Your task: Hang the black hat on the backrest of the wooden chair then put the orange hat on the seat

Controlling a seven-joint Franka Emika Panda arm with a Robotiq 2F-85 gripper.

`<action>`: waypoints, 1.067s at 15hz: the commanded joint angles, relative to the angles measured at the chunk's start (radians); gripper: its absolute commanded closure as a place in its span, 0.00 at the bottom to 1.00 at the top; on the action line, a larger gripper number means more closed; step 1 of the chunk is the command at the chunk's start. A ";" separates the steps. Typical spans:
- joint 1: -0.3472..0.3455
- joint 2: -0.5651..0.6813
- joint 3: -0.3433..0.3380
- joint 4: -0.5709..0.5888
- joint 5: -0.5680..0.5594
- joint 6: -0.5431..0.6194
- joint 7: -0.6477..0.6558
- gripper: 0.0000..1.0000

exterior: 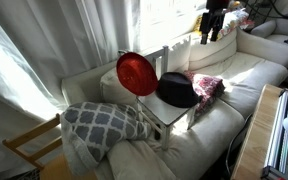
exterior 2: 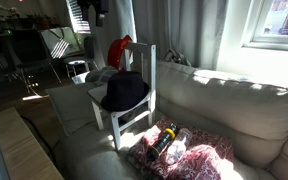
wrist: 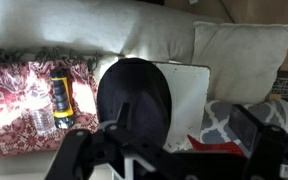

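1 black hat (wrist: 134,92) lying on seat (wrist: 191,90); 1 orange hat (exterior: 136,73) standing upright against backrest (exterior 2: 147,70); gripper (exterior: 216,30) hanging well apart, jaws standing wide, holding nothing.

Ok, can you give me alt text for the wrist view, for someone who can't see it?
Looking down on a black hat lying on the pale chair seat, which stands on a light sofa. To the hat's left is a pink patterned cloth with a bottle on it. A red sliver of the orange hat shows at lower right.
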 commanded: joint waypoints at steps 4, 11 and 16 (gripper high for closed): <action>0.039 0.165 0.055 -0.079 -0.067 0.344 0.003 0.00; 0.040 0.216 0.053 -0.072 -0.058 0.384 -0.001 0.00; 0.040 0.326 0.054 -0.068 -0.175 0.489 0.077 0.00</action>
